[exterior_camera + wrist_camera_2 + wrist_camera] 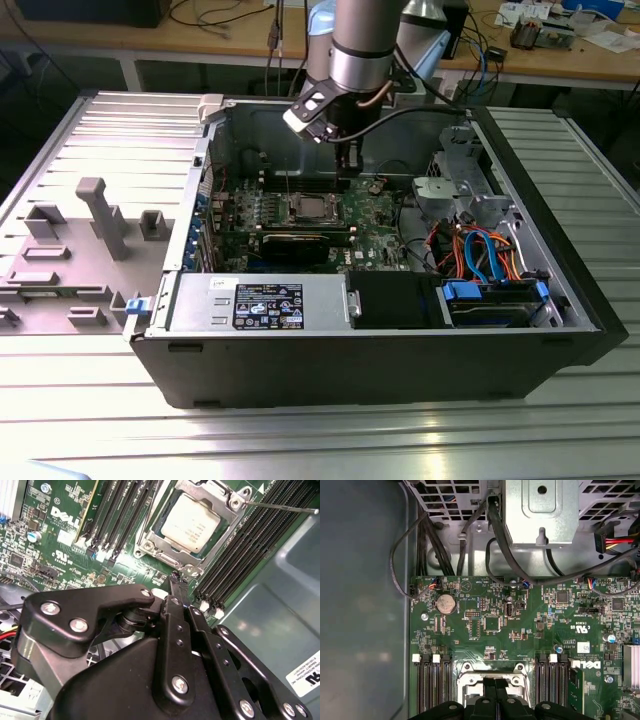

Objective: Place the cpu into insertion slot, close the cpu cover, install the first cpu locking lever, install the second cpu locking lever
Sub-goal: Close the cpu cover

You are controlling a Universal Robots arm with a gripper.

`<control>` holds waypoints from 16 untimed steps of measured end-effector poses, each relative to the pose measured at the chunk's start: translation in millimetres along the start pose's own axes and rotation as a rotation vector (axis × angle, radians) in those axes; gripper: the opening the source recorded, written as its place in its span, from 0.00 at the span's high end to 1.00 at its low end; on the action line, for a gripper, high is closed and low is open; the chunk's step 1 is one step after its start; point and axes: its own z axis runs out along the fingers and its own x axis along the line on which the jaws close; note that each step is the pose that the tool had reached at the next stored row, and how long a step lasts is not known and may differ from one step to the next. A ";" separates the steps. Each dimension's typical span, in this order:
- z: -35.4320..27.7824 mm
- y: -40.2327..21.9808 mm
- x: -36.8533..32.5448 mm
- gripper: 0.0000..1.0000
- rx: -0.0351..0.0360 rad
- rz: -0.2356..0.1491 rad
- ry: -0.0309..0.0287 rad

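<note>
The cpu [192, 522], silvery-grey, lies in the insertion slot [305, 208] of the green motherboard [520, 630]. The cpu cover [172, 555], a dull-metal frame, lies flat around the chip. A thin locking lever [282, 506] stands upright from the socket's corner. My black gripper [176, 577] is shut with nothing between its fingers. Its tips hover at the socket's edge, beside the memory slots. In the exterior view the gripper [347, 172] hangs inside the case, just toward the view's right of the socket. In the first wrist view the gripper [495, 681] covers part of the socket's frame [470, 672].
Long black memory slots [240, 555] flank the socket on both sides. A power supply [260, 300] and a drive bay [490, 300] fill the case's near side. A metal cage [460, 190] and cables [480, 250] stand toward the exterior view's right. A grey fixture [100, 215] stands outside the case.
</note>
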 end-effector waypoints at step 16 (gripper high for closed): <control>1.9 -32.1 0.0 0.89 0.0001 -0.011 0.0066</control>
